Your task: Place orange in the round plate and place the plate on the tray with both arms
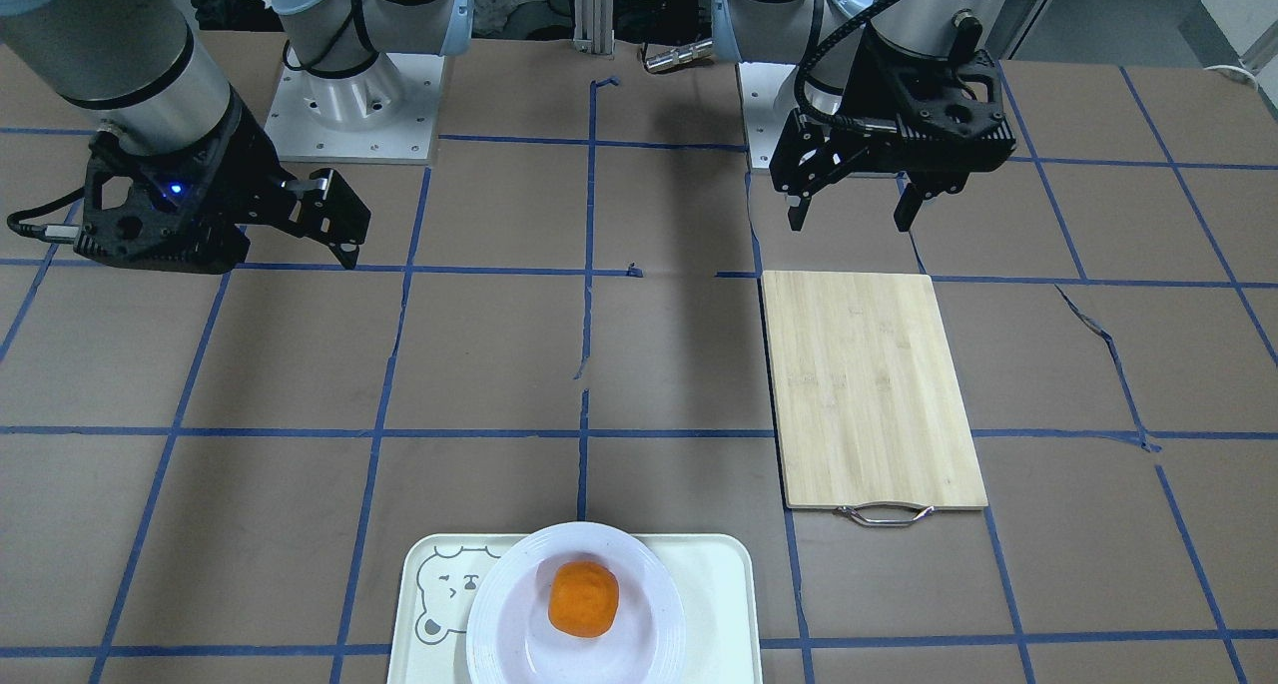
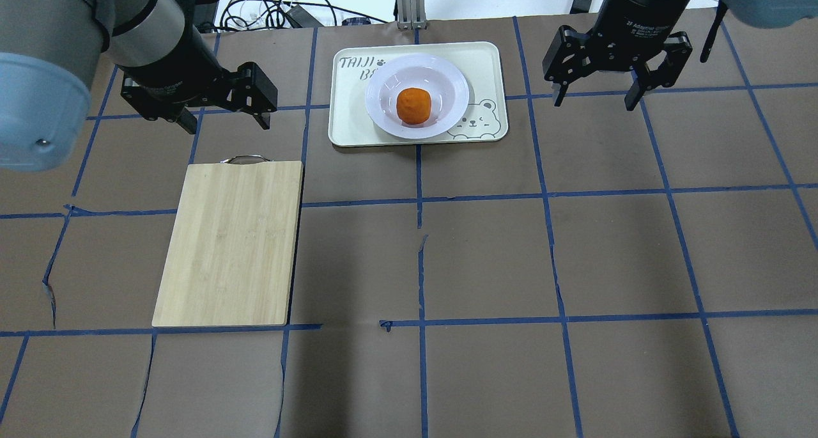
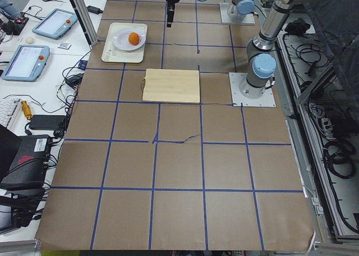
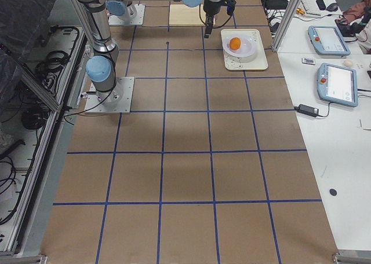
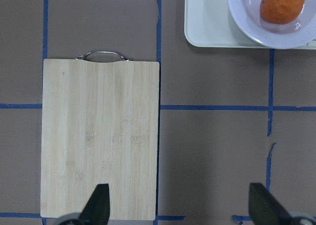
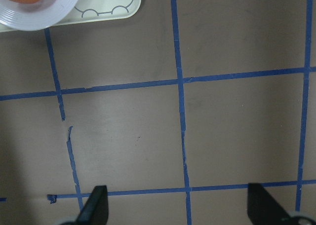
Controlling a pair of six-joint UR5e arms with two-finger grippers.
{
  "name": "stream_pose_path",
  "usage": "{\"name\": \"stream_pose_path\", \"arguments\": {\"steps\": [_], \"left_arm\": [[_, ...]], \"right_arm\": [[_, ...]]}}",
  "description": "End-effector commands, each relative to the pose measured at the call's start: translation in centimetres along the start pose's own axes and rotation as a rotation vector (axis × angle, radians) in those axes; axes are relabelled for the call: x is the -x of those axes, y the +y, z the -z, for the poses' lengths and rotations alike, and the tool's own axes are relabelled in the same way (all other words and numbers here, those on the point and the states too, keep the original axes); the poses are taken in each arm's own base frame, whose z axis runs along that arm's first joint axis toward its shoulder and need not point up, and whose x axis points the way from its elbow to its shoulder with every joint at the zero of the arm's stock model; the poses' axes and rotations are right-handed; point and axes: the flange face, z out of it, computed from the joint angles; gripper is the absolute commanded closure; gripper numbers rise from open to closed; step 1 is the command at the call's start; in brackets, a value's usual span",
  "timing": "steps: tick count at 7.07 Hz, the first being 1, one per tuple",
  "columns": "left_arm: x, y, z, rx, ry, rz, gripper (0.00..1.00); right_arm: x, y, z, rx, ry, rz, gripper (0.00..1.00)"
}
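Observation:
The orange (image 2: 413, 105) lies in the sunken centre of the round plate (image 2: 454, 83), and the plate rests on the cream tray (image 2: 486, 61) at the table's far middle. The front view shows the same stack: orange (image 1: 583, 599), plate (image 1: 654, 576), tray (image 1: 721, 604). My left gripper (image 2: 228, 125) hangs open and empty to the tray's left, above the table near the cutting board's handle. To the tray's right, my right gripper (image 2: 594, 102) is also open and holds nothing. Neither gripper touches the plate or tray. The left wrist view catches the orange (image 5: 281, 4) at its top right corner.
A bamboo cutting board (image 2: 230, 240) with a metal handle (image 2: 244, 159) lies on the robot's left side of the brown, blue-taped table. Cables and a metal post stand beyond the tray at the far edge. Tablets and gear sit on side desks (image 3: 25, 59).

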Motion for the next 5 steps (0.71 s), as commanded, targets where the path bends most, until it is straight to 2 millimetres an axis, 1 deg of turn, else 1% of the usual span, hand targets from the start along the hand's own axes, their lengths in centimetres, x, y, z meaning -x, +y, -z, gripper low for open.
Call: {"name": "stream_pose_path", "arguments": {"steps": [1, 5], "left_arm": [[0.00, 0.00, 0.00, 0.000, 0.000, 0.000, 0.00], [0.00, 0.00, 0.00, 0.000, 0.000, 0.000, 0.00]], "right_arm": [[-0.03, 0.66, 0.70, -0.012, 0.005, 0.000, 0.00], [-0.06, 0.73, 0.76, -0.012, 0.008, 0.000, 0.00]]}}
